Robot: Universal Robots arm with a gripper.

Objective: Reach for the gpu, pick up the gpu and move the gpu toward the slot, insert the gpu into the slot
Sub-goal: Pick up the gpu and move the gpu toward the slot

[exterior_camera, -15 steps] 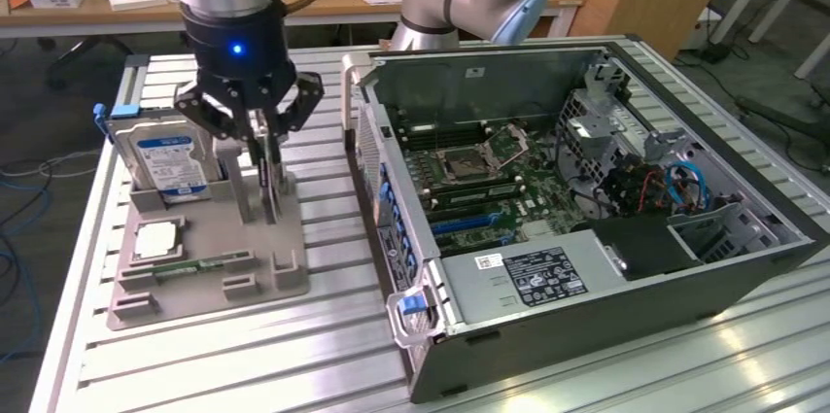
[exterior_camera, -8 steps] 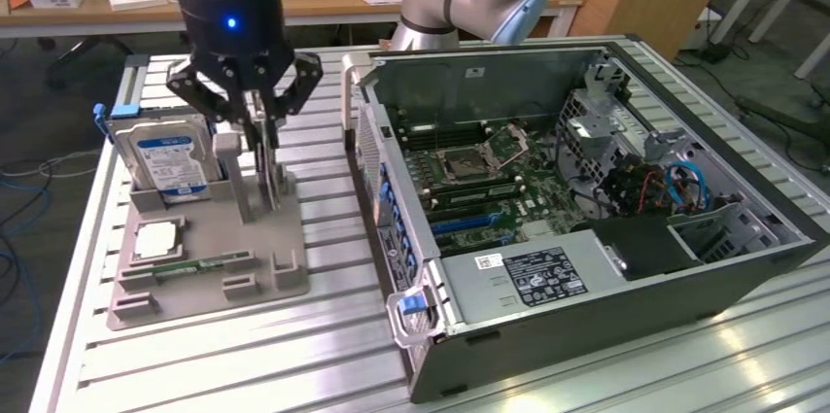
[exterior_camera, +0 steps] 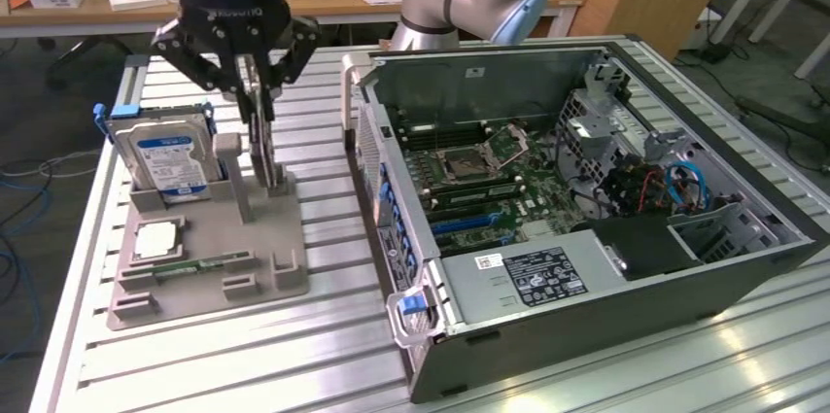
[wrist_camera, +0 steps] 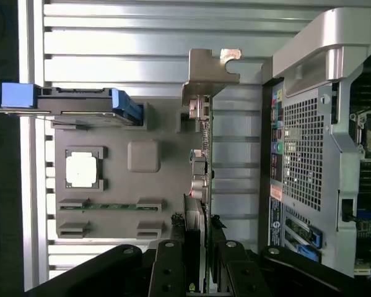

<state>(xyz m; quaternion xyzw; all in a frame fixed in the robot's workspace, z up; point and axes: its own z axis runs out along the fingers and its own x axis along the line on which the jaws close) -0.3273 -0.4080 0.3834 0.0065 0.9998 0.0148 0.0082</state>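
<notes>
From the exterior view, the gpu (exterior_camera: 271, 168) stands on edge in the grey holder (exterior_camera: 279, 277) on the table, just beside the hard drive (exterior_camera: 169, 155) and well apart from the open computer case (exterior_camera: 726, 189); the slot (exterior_camera: 467, 225) lies down on the green motherboard inside that case. The card looks thin, light and stiff, but I would call it fragile; bare board and small parts, easily bent or scraped if squeezed at a corner. The sensible hold seems to be across the flat faces near the top edge, away from the connector edge at the bottom. The gripper (exterior_camera: 262, 117) hangs straight over it, its fingers drawn in narrow on either side of the card's upper part.

In the wrist view, the gpu (wrist_camera: 205, 148) shows as a thin line seen edge-on, its silver bracket (wrist_camera: 209, 71) at the far end; the gripper (wrist_camera: 204, 241) straddles the near end. The fingers (wrist_camera: 194, 223) sit right against the two faces, jaws drawn in close with the board between, so to my eye it is pinching the card; the card's base appears seated in the holder (wrist_camera: 111, 179).
</notes>
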